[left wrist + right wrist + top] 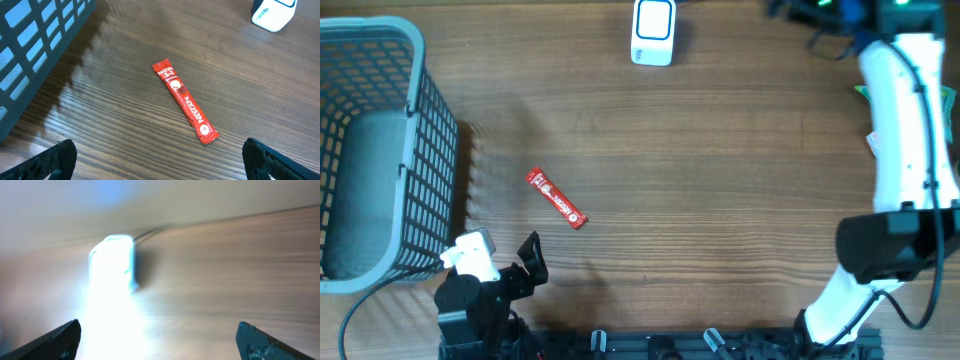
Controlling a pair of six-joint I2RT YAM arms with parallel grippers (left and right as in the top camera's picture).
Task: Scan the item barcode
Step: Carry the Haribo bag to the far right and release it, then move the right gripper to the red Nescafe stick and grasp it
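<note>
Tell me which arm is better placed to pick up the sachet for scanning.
Left. The left gripper, open, sits close to the red sachet, which lies in its wrist view. The right gripper faces the scanner, far from the sachet.

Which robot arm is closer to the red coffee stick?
Left. The left tool is open, close beside the red coffee stick near the front edge. The right tool is far away at the back right of the table, pointing toward the white scanner.
</note>
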